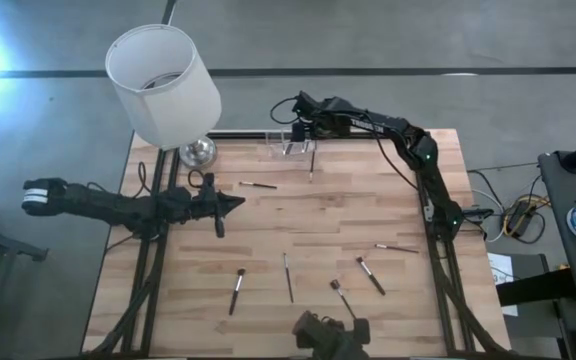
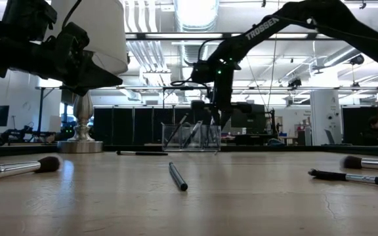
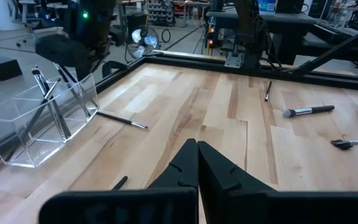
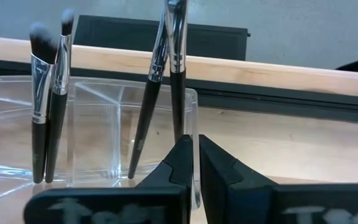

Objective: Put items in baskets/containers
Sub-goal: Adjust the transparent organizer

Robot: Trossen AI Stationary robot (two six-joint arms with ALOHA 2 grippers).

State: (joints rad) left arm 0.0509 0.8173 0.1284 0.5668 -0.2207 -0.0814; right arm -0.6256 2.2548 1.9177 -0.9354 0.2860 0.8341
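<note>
**A:** Where's my working hand?

**B:** Your right gripper [image 4: 193, 138] is right at the clear holder [image 4: 104, 93]. Its fingers are pinched on the holder's clear end wall, beside a brush [image 4: 177, 56] which stands nearly upright at the end compartment.

**A:** What's already in the holder?

**B:** A leaning brush [image 4: 146, 99] in the same compartment, and a pair of brushes [image 4: 45, 93] a compartment or two along.

**A:** So how do I finish this cleanly?

**B:** Open your fingers to let go of the wall. Then lift clear vertically so you don't catch the bristles beside you. The holder looks light, so don't nudge it.

**A:** And next?

**B:** The nearest brush [image 1: 312, 165] lies just in front of the holder, and the other loose brushes [image 1: 371, 275] are well away from it. Your left gripper [image 1: 238, 202] hangs well apart from the holder, with its fingers closed on nothing.
</note>
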